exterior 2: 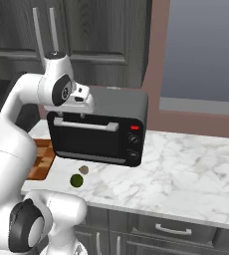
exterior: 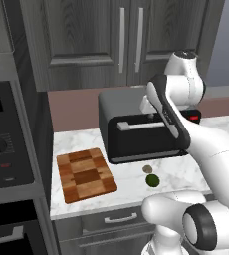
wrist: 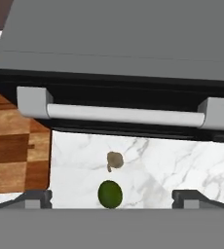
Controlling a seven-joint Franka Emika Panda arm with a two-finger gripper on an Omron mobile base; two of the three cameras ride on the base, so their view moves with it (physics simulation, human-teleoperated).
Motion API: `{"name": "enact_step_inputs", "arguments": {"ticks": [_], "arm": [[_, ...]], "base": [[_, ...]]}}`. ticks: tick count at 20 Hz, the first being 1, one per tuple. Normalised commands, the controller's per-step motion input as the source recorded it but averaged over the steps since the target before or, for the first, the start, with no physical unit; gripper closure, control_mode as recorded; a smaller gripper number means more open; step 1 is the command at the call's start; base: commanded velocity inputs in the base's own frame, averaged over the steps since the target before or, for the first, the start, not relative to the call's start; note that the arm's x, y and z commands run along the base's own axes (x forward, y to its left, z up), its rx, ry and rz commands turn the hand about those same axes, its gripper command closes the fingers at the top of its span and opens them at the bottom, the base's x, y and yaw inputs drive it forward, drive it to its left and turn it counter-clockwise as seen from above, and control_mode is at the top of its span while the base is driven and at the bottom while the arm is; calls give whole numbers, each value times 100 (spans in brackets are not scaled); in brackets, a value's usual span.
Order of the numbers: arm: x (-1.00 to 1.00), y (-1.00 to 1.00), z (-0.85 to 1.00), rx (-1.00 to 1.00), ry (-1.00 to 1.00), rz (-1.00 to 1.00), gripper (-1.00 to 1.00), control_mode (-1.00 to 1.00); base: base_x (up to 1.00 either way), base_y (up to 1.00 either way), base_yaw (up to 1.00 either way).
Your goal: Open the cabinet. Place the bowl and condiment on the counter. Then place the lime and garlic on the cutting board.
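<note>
The cabinet [exterior: 81, 35] hangs on the wall with both doors shut and their silver bar handles side by side. The bowl and condiment are out of view. On the counter [exterior: 186, 169], in front of the toaster oven, the lime [exterior: 152, 180] [wrist: 110, 193] lies just in front of the garlic [exterior: 148, 169] [wrist: 114, 159]. The cutting board [exterior: 85, 174] [wrist: 11, 151] lies bare to their left. My gripper [wrist: 113, 198] hangs open high over the oven's front edge and looks down on the lime and garlic, with nothing between its fingers.
A black toaster oven [exterior: 136, 129] with a silver bar handle stands at the back of the counter, under the cabinet. A tall built-in oven column [exterior: 2, 144] borders the counter on the left. Grey drawers [exterior: 120, 217] run below the counter's front edge. Open marble [exterior 2: 186, 164] stretches to the right.
</note>
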Motion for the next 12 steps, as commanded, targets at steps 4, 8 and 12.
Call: {"name": "enact_step_inputs", "arguments": {"ticks": [4,8,12], "arm": [[-6,1,26,0,-14,2,-100,-100],[-18,0,11,0,-18,8,-100,-100],[-23,2,8,0,-26,10,-100,-100]], "base": [[0,0,0],[0,0,0],[0,0,0]]}}
